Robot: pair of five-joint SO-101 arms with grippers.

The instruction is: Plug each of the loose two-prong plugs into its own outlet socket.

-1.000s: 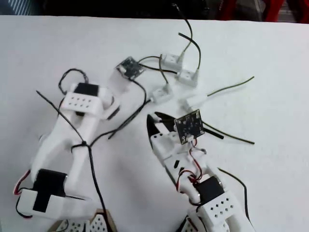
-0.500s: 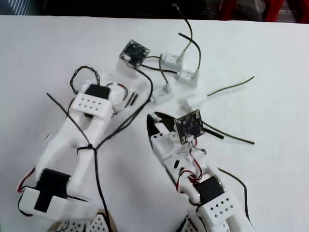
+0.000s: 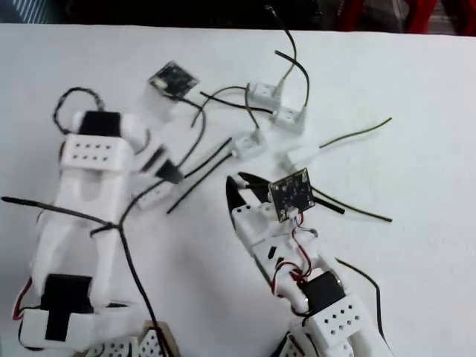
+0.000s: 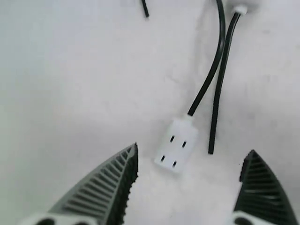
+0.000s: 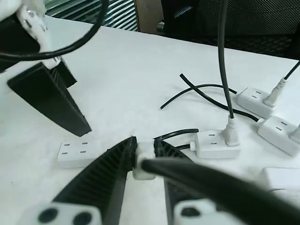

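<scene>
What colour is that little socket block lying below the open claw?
The socket block is white; the left wrist view shows it best.

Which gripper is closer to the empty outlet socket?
Left. The left gripper hangs directly over the empty outlet socket, with open fingers on either side of it. The right gripper sits off to one side, shut on a plug.

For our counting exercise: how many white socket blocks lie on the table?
5. One socket block lies by the open left hand; four more sit together farther back: the far block, the middle block, the near block, and one beside them. Others may be hidden.
</scene>
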